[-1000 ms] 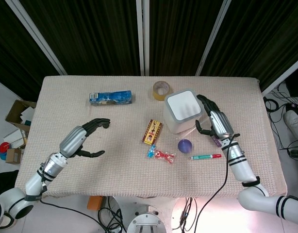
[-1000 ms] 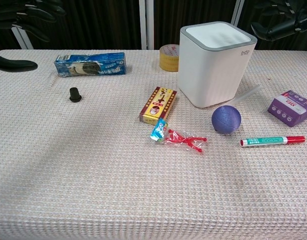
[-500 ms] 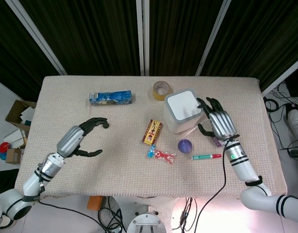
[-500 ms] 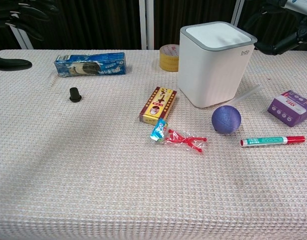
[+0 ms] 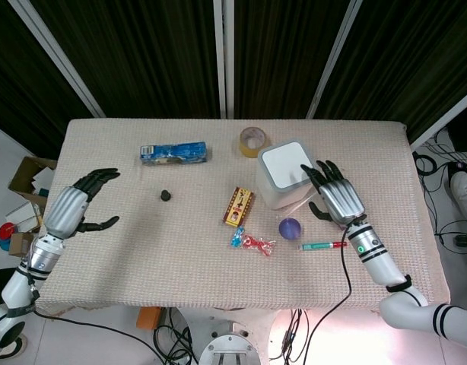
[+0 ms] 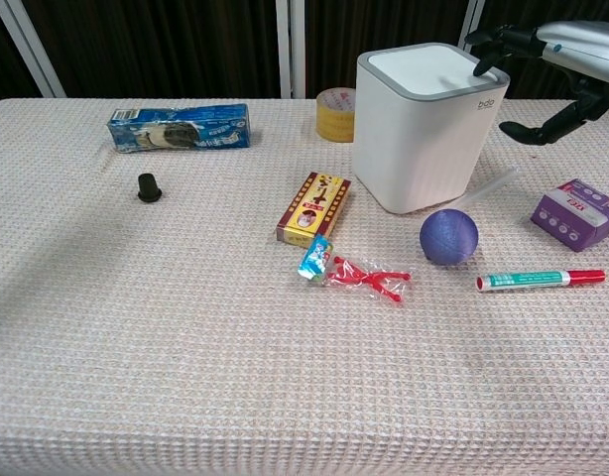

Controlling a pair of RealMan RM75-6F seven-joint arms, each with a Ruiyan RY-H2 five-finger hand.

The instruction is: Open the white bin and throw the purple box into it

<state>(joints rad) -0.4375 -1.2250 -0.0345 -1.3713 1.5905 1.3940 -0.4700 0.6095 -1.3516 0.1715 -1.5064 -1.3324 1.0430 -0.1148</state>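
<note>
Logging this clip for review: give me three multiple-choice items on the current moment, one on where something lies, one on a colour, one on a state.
1. Where is the purple box?
A. inside the bin
B. on the table, right of the white bin
C. in the left hand

2. What colour is the ball in front of the bin?
A. purple
B. yellow
C. green

3. What state is the bin's lid in?
A. removed
B. tipped open
C. closed

Answers:
1 B, it lies on the cloth beside the marker.
2 A, it is plainly purple.
3 C, the lid sits flat, with the right hand reaching its edge.
</note>
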